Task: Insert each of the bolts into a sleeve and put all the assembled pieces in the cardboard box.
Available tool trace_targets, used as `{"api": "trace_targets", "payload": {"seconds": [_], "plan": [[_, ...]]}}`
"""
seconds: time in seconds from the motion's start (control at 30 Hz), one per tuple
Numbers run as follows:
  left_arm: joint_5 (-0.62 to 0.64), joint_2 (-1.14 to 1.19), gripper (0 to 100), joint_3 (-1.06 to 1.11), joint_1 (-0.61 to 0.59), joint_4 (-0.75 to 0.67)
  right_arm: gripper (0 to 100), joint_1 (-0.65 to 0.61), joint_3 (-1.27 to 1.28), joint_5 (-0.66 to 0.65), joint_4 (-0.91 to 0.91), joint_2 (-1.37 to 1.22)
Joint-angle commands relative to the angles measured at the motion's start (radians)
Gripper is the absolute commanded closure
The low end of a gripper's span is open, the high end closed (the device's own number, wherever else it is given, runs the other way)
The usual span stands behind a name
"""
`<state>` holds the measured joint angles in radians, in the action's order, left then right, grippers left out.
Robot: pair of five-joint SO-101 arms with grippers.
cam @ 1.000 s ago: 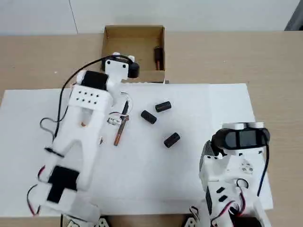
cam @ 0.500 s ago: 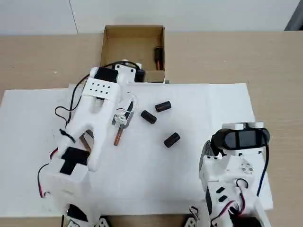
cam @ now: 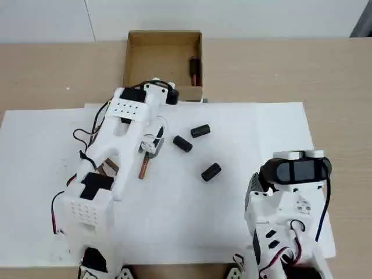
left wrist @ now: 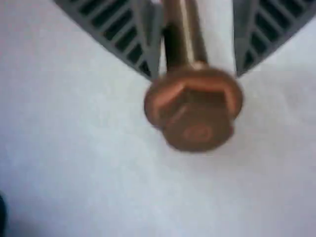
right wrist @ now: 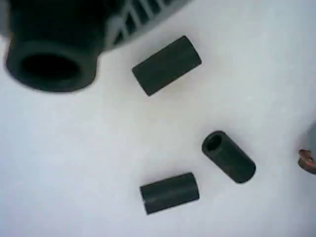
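A copper bolt [cam: 144,167] lies on the white sheet [cam: 174,221]. My left gripper [cam: 152,145] is down over it. Close up, the bolt's hex head [left wrist: 193,111] faces the camera and its shaft runs between the open ribbed fingers [left wrist: 123,34]. Three loose black sleeves [cam: 200,131] [cam: 182,143] [cam: 211,172] lie to the bolt's right. My right arm [cam: 290,174] sits folded at the near right. Its gripper [right wrist: 64,34] is shut on a fourth black sleeve [right wrist: 49,61], above the loose ones [right wrist: 168,64] [right wrist: 229,157] [right wrist: 169,192].
The cardboard box [cam: 135,64] stands at the table's back edge, just beyond the sheet, with one assembled bolt and sleeve [cam: 195,70] along its right wall. The left arm's body covers the sheet's left half. Bare wooden table surrounds the sheet.
The left arm has swung right and drawn back a little, bringing its gripper down over the bolt. The bolt, the sleeves and the right arm have stayed put.
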<state>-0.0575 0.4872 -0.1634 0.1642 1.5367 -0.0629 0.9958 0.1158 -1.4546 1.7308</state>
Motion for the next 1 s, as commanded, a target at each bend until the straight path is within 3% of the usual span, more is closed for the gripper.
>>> {"api": "trace_targets", "payload": {"seconds": [0.0,0.13,0.27,0.5,0.97], "plan": [[-0.005,0.006,90,-0.041,-0.005,-0.037,99.5,0.007,-0.005,0.005,0.024,-0.002],[-0.003,0.041,91,-0.041,-0.006,-0.040,99.5,0.007,-0.005,0.005,0.024,-0.002],[-0.002,0.077,100,-0.041,-0.006,-0.040,99.5,0.007,-0.005,0.005,0.024,-0.002],[0.035,0.057,99,-0.042,-0.006,-0.015,99.5,0.005,-0.006,0.003,0.024,-0.002],[0.037,-0.405,99,-0.054,0.015,0.186,99.5,0.001,-0.098,-0.009,0.018,-0.002]]}}
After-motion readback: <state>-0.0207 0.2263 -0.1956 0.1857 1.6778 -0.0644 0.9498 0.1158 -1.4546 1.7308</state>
